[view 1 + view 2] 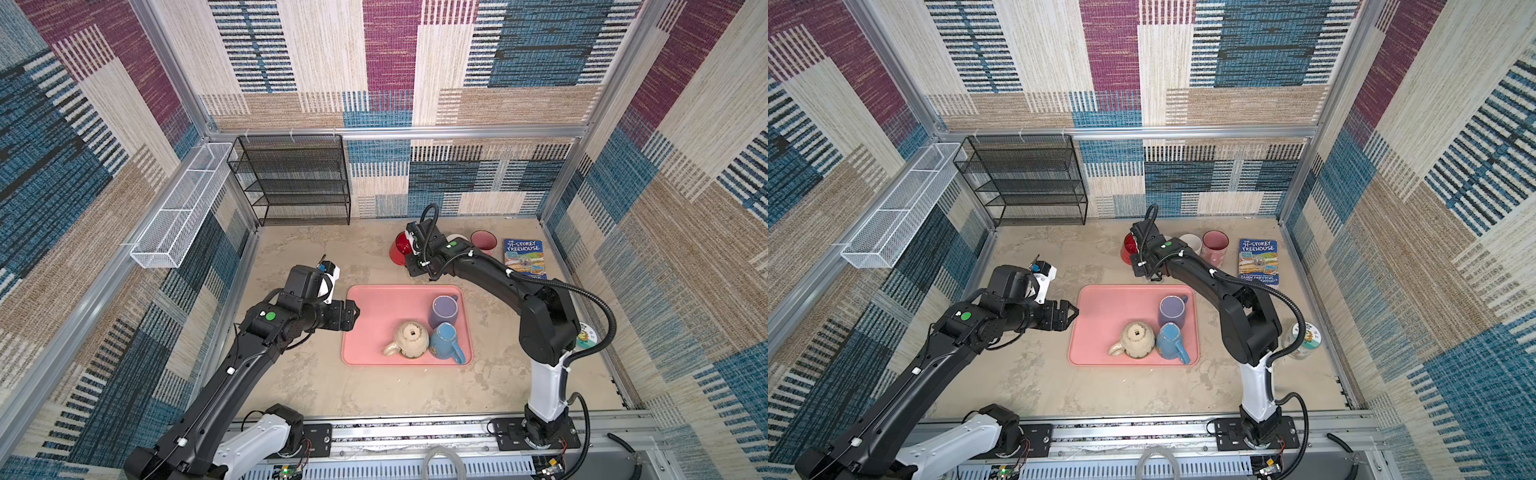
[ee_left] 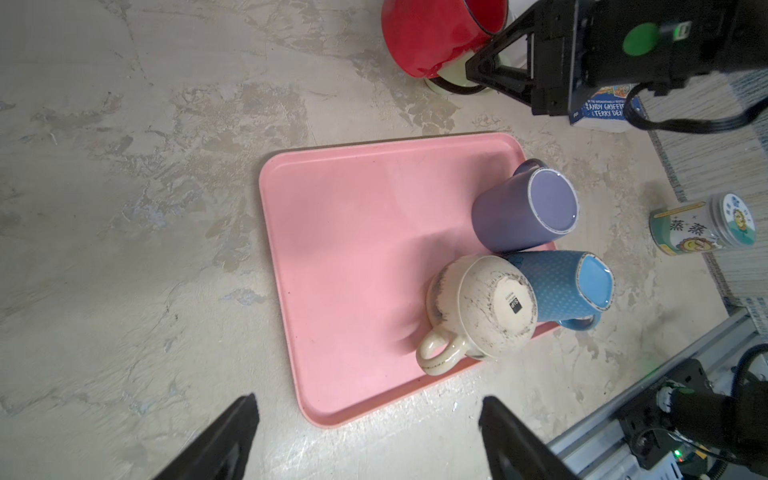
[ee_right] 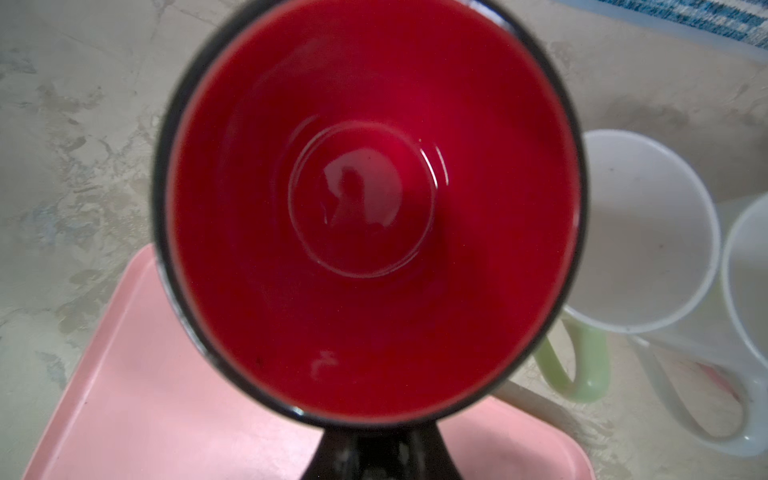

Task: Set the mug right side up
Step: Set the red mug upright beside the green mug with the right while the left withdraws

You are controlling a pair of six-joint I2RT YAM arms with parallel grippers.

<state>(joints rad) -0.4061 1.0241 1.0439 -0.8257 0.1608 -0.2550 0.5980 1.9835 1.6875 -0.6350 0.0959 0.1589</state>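
Patterned woven panels close in your cell on three sides, with a mottled beige table [image 1: 374, 390] as the floor. A black mesh shelf [image 1: 295, 178] stands against the back wall, and a white wire basket [image 1: 183, 208] hangs on the left wall.

Your right gripper [image 2: 482, 68] is past the far edge of the pink tray [image 1: 382, 316]. Its fingers are closed tight on the red mug [image 1: 398, 251]. The mug is tilted, and in the right wrist view its glossy red inside faces the camera. You cannot tell from these views whether its base touches the table. Just beside it stands a white mug with a green handle [image 3: 640, 232], mouth up. A second white mug and then a pink mug [image 1: 484, 241] are next along, also mouth up, and a blue-covered book [image 1: 524, 257] lies flat further right.

Your left gripper [image 1: 352, 316] hovers at the tray's left edge. Its fingers are spread wide and hold nothing.

On the tray's right half, three mugs sit bases up in a tight cluster. The purple mug [image 1: 444, 311] is toward the back. The cream mug [image 1: 410, 340] and the blue mug [image 1: 444, 341] are side by side toward the front, and they look to be touching. The tray's left half is bare.

A small labelled jar [image 2: 698, 226] stands on the table to the right of the tray, near your right arm.
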